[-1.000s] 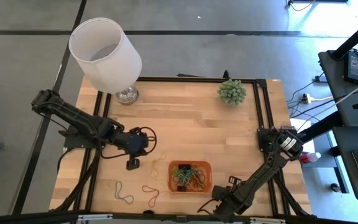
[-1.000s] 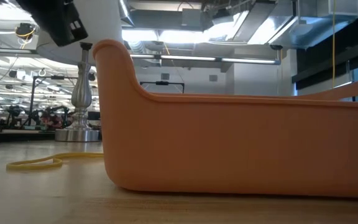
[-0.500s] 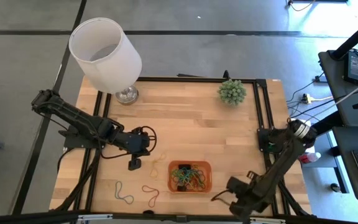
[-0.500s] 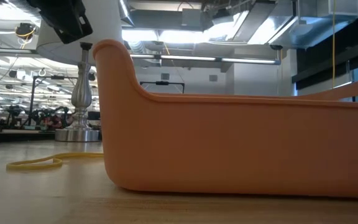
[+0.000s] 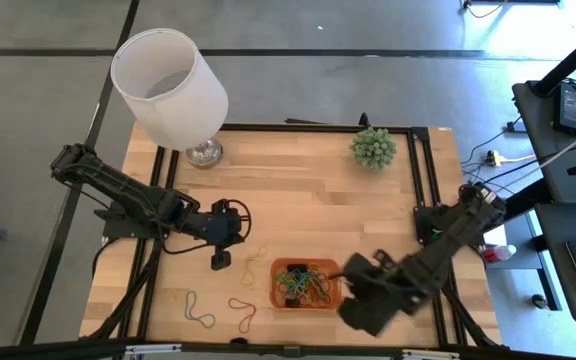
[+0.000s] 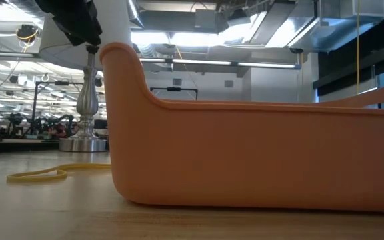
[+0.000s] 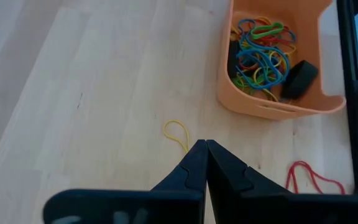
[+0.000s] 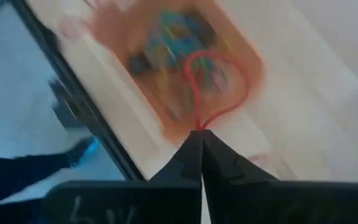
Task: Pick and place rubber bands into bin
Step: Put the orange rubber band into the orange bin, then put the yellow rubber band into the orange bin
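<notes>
Orange bin (image 5: 306, 284) holds tangled rubber bands (image 7: 261, 51) plus black pieces (image 7: 296, 77). Right hand (image 8: 201, 134) pinches red band (image 8: 219, 84) above the blurred bin; left hand (image 7: 205, 147) clenched, empty.

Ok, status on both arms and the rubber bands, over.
Right gripper shut on red band, by the bin. Left gripper shut, empty, above yellow band. Nothing in the way.

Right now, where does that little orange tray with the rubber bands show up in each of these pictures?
High view: the orange bin sits near the table's front edge, middle.
Low view: its side wall fills most of the picture.
Left wrist view: upper right, past the shut left gripper.
Right wrist view: blurred, centre top, a red band dangling from the shut right gripper.
Shared landmark: the bin's colourful band pile.
</notes>
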